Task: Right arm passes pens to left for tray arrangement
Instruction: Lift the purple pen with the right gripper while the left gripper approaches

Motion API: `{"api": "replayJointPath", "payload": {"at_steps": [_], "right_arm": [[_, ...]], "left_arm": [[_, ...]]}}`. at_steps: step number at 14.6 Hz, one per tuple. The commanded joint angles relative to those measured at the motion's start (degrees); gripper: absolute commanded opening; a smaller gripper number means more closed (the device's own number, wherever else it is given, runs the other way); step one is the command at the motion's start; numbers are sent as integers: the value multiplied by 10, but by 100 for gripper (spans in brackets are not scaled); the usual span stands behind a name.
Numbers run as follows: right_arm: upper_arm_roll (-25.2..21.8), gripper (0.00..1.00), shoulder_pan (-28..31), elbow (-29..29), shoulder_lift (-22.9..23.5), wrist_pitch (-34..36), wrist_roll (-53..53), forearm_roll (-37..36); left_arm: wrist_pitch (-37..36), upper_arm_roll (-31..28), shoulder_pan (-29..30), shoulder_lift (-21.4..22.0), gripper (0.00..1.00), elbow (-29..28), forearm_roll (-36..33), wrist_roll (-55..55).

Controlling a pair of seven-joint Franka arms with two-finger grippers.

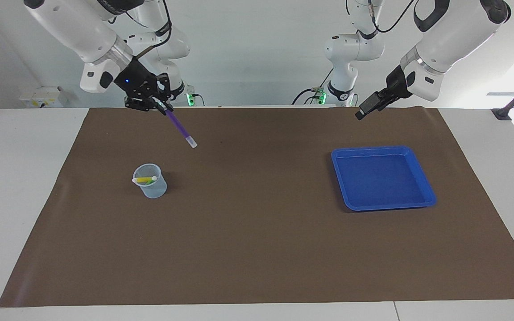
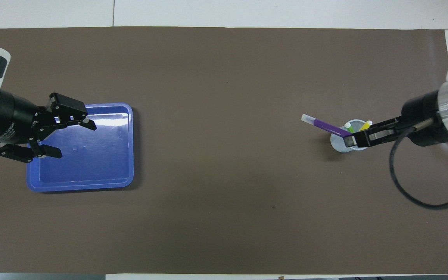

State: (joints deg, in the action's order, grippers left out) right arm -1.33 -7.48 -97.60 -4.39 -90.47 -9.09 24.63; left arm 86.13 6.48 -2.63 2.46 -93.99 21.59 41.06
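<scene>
Pens number three: one purple pen (image 1: pixel 180 128) pinched at its coloured end in my right gripper (image 1: pixel 162 107), which is clamped tight on it up in the air over the brown mat (image 1: pixel 257 249), the whitish cap slanting downward. In the overhead view that gripper hangs over the cup (image 1: pixel 150 180), though the facing view shows both it and the pen well clear above the rim. The yellow pen (image 2: pixel 365 125) and the green pen (image 2: pixel 349 127) lean inside that cup, a small translucent bluish beaker with a round lip, standing toward my right arm's end of the table.

One tray (image 1: pixel 383 178) lies toward my left arm's end, well apart from the cup: shallow, glossy bright blue plastic, roughly square with rounded corners and a raised rim, nothing in it. My left gripper (image 2: pixel 63 136) hovers over the tray's edge with its two black fingers spread wide, holding nothing.

Smooth matte brown mat lies between cup and tray with nothing standing there. The green-lit white bases (image 1: pixel 324 95) of my own two arms stand at the table's edge.
</scene>
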Motion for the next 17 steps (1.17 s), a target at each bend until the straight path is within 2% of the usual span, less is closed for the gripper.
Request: {"api": "replayJointPath", "payload": {"at_steps": [1,3,5,8,11,17], "right_arm": [[0,0,-17,-81,-31,-62,57,63],[2,0,-17,-136,-58,-92,72,102],[9,0,-22,-150,-65,-120,88,127],[18,0,-61,-174,-76,-158,135,130],[18,0,-89,-199,-84,-209,165,154],[18,0,-105,-209,-84,-222,165,169]], "left_arm": [[38,-2,-6,12,100,-18,61,108],[88,0,-26,17,100,-40,105,186],[138,3,-44,27,100,-67,143,251],[189,4,-76,36,100,-105,201,313],[227,3,-114,38,100,-133,238,334],[322,5,-150,40,100,-198,325,340]]}}
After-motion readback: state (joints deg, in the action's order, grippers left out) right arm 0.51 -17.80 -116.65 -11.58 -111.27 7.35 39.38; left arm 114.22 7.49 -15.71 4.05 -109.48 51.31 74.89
